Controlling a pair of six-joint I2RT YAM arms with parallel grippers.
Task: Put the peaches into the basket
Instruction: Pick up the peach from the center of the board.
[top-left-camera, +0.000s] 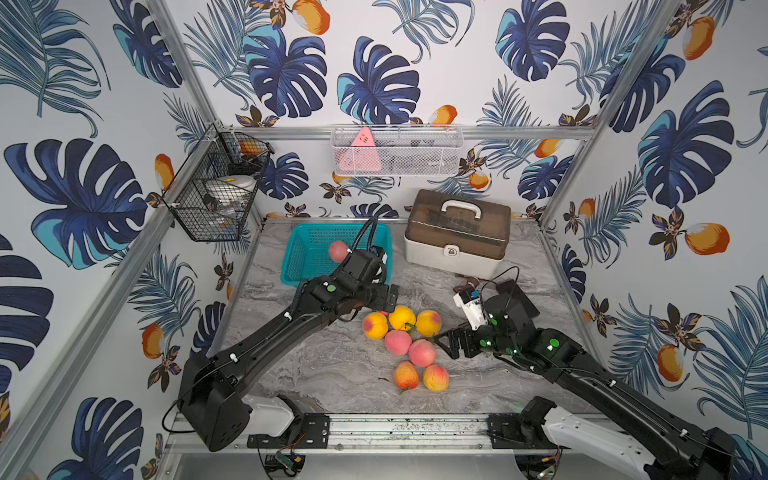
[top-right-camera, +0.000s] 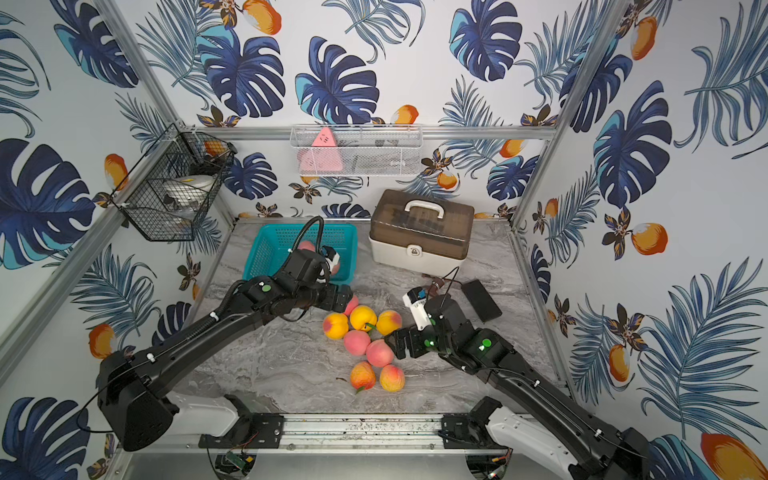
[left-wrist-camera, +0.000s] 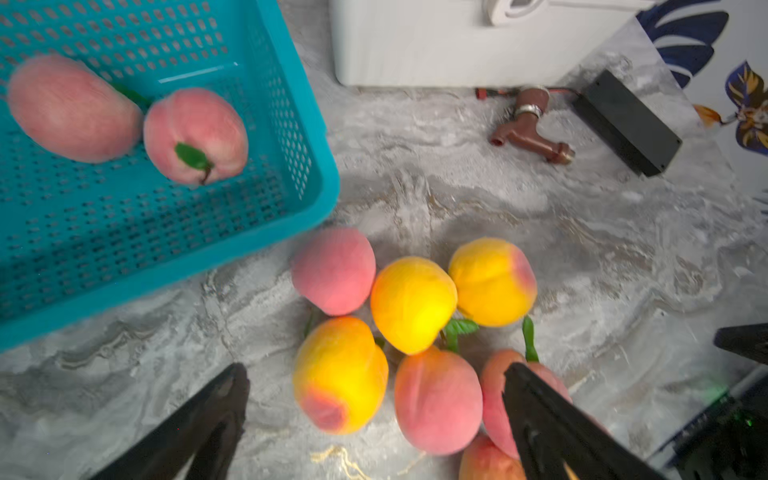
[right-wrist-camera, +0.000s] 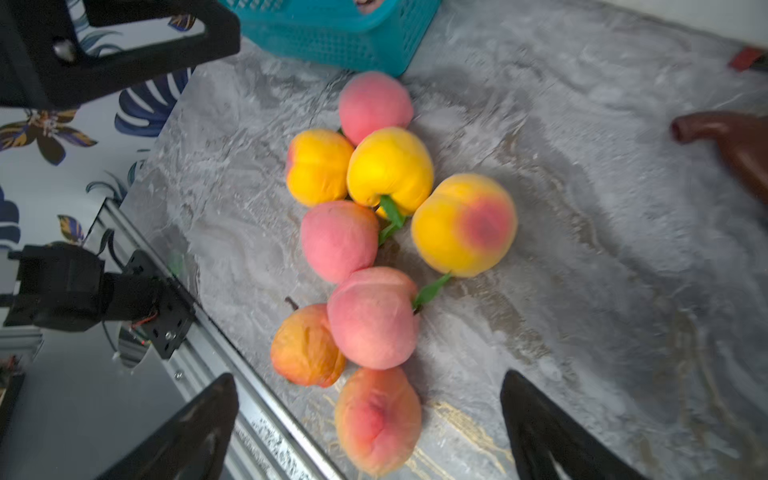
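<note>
The table (top-left-camera: 316, 374) is lying bare along its front edge, giving open room there. Mid-table, eight peaches (top-left-camera: 422, 352) are sitting clustered, touching one another. The right gripper (top-left-camera: 448, 343) is hovering just beside the cluster's right side, jaws wide and empty. The left gripper (left-wrist-camera: 376, 370) is hanging over its far end, jaws wide, holding nothing. Beyond, the basket (top-left-camera: 293, 253) is sitting at the far left edge, holding two pink peaches (left-wrist-camera: 195, 137). A box (top-left-camera: 457, 245) is standing far right.

Black jointed arms (top-left-camera: 266, 336), white bases (top-left-camera: 268, 413), green lights (top-left-camera: 331, 287)
</note>
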